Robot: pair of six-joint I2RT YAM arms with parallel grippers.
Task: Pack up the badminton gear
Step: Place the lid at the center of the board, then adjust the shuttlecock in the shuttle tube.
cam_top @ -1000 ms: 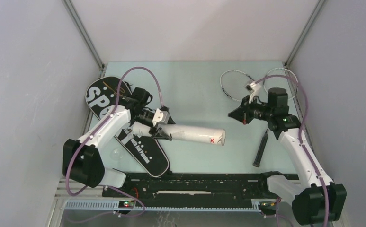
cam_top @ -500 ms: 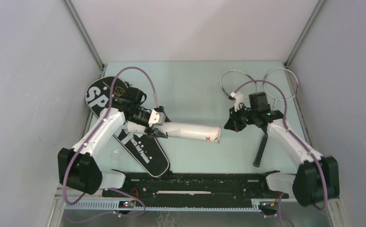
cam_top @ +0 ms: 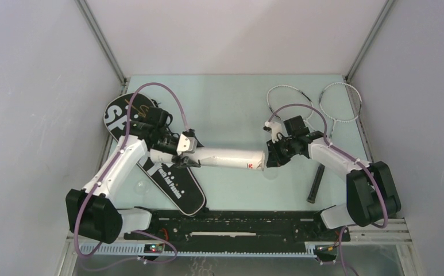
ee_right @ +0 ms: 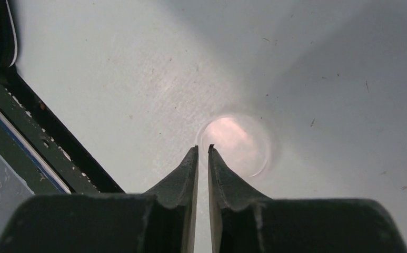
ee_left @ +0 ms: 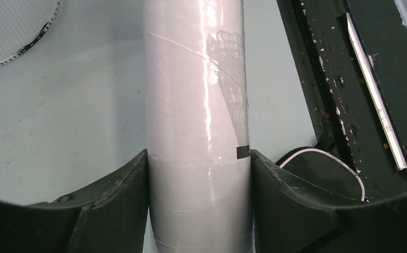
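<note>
Left of frame: the bag (cam_top: 170, 184) lies flat on the bench (cam_top: 231, 109), with nothing visibly packed in it. Your left hand (cam_top: 180, 152) clamps the tube (cam_top: 225, 157), which runs across centre. Your right hand (cam_top: 272, 156) is at the tube's open end, fingers barely parted, nothing between them. Upper right: both racquets (cam_top: 339, 102) lie loose. No shuttlecocks in view. I'd judge most packing is left.

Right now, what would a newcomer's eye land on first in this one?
The long white tube stands out first, held across the centre with the left gripper clamped on it. The right gripper is at the tube's free end, its jaws barely apart with nothing between them. Two racquets lie at the far right, and the black racquet bag lies near the left wall.
</note>
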